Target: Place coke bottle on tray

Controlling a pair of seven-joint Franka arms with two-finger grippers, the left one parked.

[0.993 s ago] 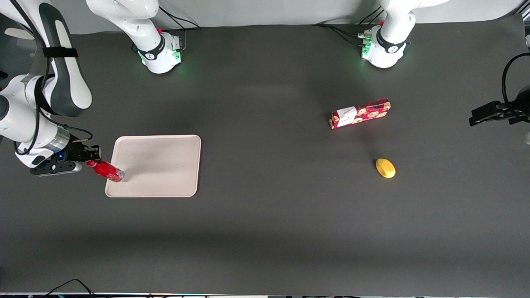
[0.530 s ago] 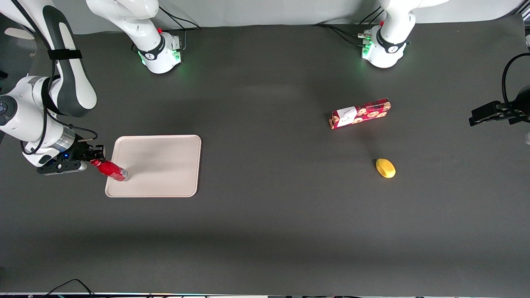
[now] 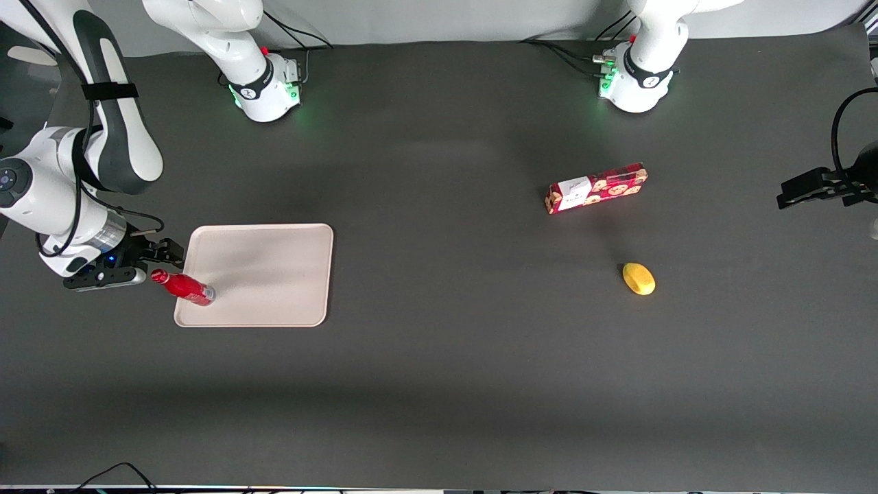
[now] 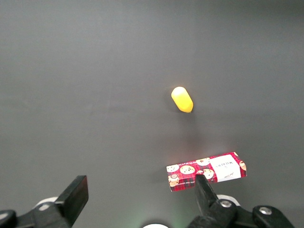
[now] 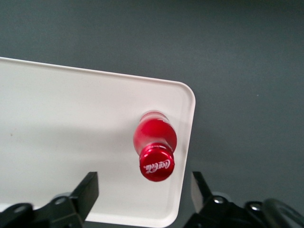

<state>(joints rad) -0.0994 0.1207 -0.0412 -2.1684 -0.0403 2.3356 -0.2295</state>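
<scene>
The coke bottle (image 3: 182, 287) (image 5: 155, 137), all red with a red cap, stands upright on the tray (image 3: 267, 274) (image 5: 61, 128). It is just inside the tray's corner that is nearer the front camera and toward the working arm's end. My right gripper (image 3: 163, 261) (image 5: 144, 186) hovers above the bottle's cap, open. Its two black fingers (image 5: 87, 189) are spread wide on either side of the cap and touch nothing.
A red cookie box (image 3: 596, 188) (image 4: 207, 171) and a yellow lemon-like object (image 3: 638, 278) (image 4: 182, 99) lie toward the parked arm's end of the table. The dark table mat (image 3: 439, 357) surrounds the tray.
The gripper carried the bottle a little further over the tray corner, then opened and let it go. The bottle now stands free on the tray.
</scene>
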